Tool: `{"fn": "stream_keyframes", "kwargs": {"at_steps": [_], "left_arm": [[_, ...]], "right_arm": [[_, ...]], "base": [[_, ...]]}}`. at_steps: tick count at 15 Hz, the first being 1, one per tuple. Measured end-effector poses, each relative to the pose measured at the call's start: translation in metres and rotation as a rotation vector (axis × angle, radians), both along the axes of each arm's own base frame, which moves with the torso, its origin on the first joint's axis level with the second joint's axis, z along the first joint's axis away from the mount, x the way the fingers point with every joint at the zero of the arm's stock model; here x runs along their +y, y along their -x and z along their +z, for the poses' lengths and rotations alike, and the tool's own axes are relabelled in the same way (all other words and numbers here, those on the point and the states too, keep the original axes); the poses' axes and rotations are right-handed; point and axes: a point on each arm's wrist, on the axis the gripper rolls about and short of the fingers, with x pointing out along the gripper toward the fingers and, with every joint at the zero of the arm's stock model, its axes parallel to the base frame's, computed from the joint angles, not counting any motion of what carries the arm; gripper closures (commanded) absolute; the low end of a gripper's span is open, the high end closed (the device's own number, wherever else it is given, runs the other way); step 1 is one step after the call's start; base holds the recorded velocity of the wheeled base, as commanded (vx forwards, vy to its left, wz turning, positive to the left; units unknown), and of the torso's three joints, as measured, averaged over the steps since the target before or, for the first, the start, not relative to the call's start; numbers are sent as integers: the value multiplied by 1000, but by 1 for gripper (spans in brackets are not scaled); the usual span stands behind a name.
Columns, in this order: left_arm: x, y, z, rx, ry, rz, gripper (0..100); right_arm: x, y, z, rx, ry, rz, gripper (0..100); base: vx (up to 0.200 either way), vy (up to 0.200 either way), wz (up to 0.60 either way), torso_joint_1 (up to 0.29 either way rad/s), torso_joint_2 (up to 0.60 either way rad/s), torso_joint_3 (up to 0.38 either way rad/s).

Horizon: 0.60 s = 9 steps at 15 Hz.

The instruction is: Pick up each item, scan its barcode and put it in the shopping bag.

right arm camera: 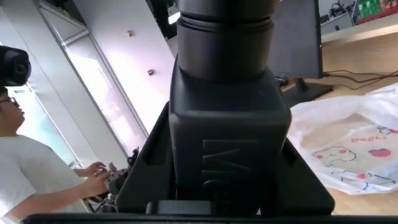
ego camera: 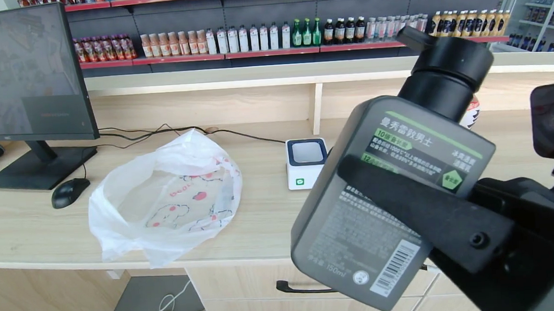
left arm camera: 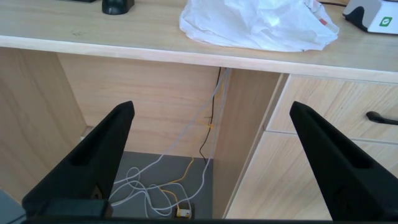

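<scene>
The dark grey bottle [ego camera: 354, 237] is up in the air, close to the head camera, at about 4 o'clock in the head view. It leans over, so its black pump top [ego camera: 450, 73] points to about 1 o'clock. The white barcode [ego camera: 394, 268] is on the low end of the bottle and faces the camera.

The right claw [right arm camera: 227, 165] is closed tight on the bottle. One black finger [ego camera: 429, 208] lies across the front of the label. The right wrist view shows the bottle squeezed from both sides.

The little white scanner box [ego camera: 306, 162] stands on the wooden counter [ego camera: 26, 223], at about 10 o'clock from the bottle. The bottle is not touching it. The thin white shopping bag [ego camera: 164, 201] lies on the counter at 9 o'clock from the scanner, just beside it. Its mouth is open.

A black mouse [ego camera: 69, 192] sits at 9 o'clock from the bag. A dark monitor [ego camera: 24, 75] stands at 11 o'clock from the bag. Shelves of drink bottles [ego camera: 260, 36] run along the back at 12 o'clock.

The left claw [left arm camera: 211, 109] is low down, in front of the counter's edge, with loose wires [left arm camera: 165, 186] on the floor under it. Its two fingers are spread wide and hold nothing.
</scene>
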Motion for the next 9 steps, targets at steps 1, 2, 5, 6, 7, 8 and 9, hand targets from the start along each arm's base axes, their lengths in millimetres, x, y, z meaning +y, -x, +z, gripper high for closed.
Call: {"fn": "stream_keyframes", "kwargs": {"at_steps": [1,2,5,6,7,8,9], "left_arm": [[0,0,0,0,0,0,0],[0,0,0,0,0,0,0],[0,0,0,0,0,0,0],[0,0,0,0,0,0,0],[0,0,0,0,0,0,0],[0,0,0,0,0,0,0],[0,0,0,0,0,0,0]], "right_arm": [[2,-3,-3,-43,29,-35,100],[3,-6,-7,-74,55,-65,100],[2,-27,-18,-186,153,-241,100],[0,-35,-22,-182,174,-316,100],[-2,-42,-25,-159,185,-421,100],[-4,-46,-26,-150,200,-504,100],[-7,-50,-28,-144,213,-571,100]], "base": [[0,0,0,0,0,0],[0,0,0,0,0,0],[0,0,0,0,0,0],[0,0,0,0,0,0],[0,0,0,0,0,0],[0,0,0,0,0,0],[0,0,0,0,0,0]]}}
